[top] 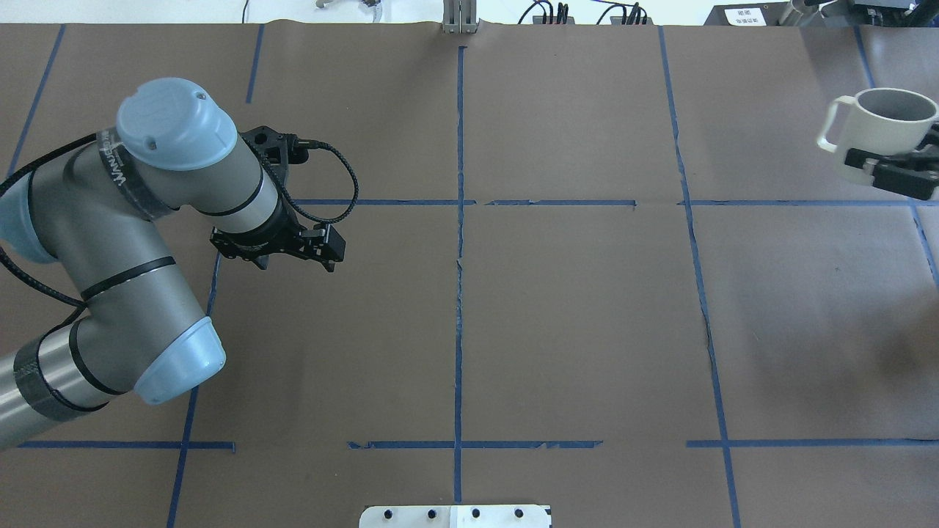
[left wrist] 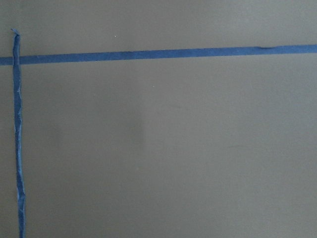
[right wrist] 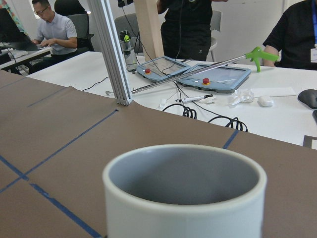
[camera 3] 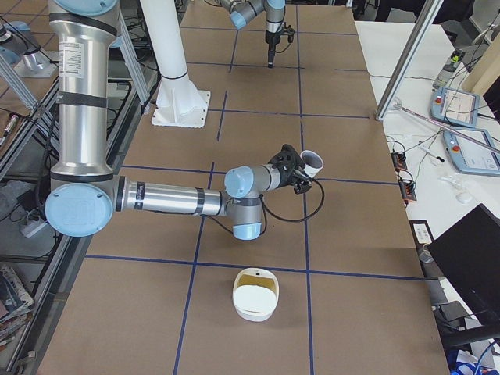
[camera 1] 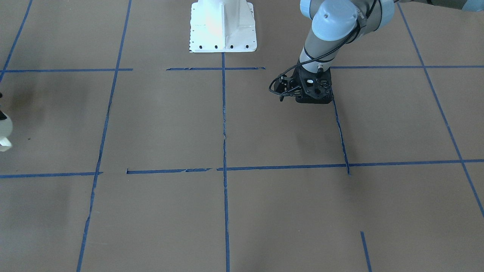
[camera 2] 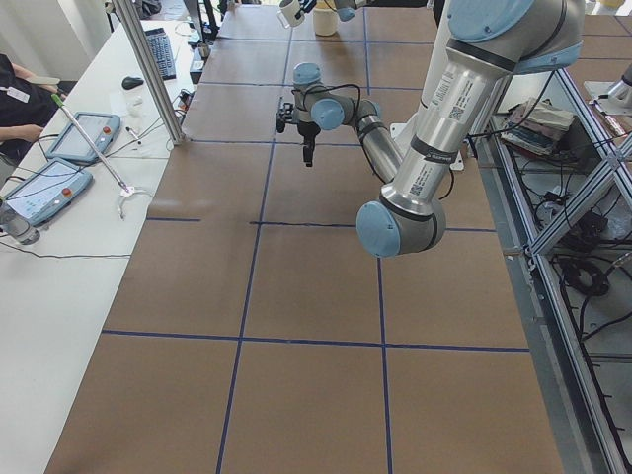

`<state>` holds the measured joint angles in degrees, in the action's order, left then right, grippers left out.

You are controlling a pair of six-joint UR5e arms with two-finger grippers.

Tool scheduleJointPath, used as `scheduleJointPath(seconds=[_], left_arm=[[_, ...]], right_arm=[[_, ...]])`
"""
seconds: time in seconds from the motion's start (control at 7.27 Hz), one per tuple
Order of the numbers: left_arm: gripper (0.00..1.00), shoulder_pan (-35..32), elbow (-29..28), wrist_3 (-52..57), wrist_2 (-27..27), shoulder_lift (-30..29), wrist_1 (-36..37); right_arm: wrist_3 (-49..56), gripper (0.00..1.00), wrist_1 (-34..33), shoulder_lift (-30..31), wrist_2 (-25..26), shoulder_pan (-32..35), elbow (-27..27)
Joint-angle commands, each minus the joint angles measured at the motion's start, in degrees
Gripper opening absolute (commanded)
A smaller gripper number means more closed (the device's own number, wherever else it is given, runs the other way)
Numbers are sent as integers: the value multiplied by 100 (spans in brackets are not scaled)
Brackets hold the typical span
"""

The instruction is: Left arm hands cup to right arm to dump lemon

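Slippage worries me most. My right fingers (top: 884, 170) are clamped on the lower wall of the cup (top: 880, 117). The cup stands upright, mouth up, with its handle sticking out toward the middle of the surface (top: 572, 315). It is at the far right and, I judge, lifted clear. If I roll the wrist to tip it, the smooth wall could twist or slide in so low a grip.

The second risk is the lemon. I see none in the grey inside, but the bottom is hidden from my right wrist view, so I cannot tell whether it is there. If it is, a fast tilt could throw it wide, and a round thing like that would roll. A white container (camera 3: 255, 301) sits on the surface near my right elbow, with something yellowish at its rim that I cannot make out.

My right arm (camera 3: 172, 199) lies stretched low and nearly level, reaching the cup from the side. My left arm (top: 132, 242) is folded at the elbow, wrist pointing straight down over the tape lines, well apart from the cup. My left fingers (camera 2: 308, 153) carry nothing that I can see. They stand wide open.
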<state>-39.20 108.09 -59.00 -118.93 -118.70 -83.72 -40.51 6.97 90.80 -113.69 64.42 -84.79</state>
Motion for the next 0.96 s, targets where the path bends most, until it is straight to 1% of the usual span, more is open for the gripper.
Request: scheduleJointPath(seconds=[0.0, 0.14, 0.28, 0.41, 0.55, 0.69, 0.83], left_arm=[[100, -174, -16, -76, -139, -57, 40], [100, -245, -172, -747, -244, -301, 40], [100, -254, -313, -1424, -332, -547, 23], [95, -254, -367, -1822, -332, -706, 22], [94, -307, -402, -1922, -341, -803, 31], [94, -394, -490, -1975, -350, -926, 66], [93, -517, -569, -2045, -472, -1127, 240]], right_arm=[[316, 33, -739, -894, 258, -559, 6], [307, 33, -1167, -1202, 956, -832, -107], [307, 32, -1328, -1222, 1633, -1287, -256], [333, 33, -1564, -1458, 2240, -1858, -283], [455, 34, -2185, -1973, 3151, -2472, -275], [491, 36, -2608, -2335, 4483, -3366, -257], [674, 36, -2926, -2617, 5279, -3914, -249]])
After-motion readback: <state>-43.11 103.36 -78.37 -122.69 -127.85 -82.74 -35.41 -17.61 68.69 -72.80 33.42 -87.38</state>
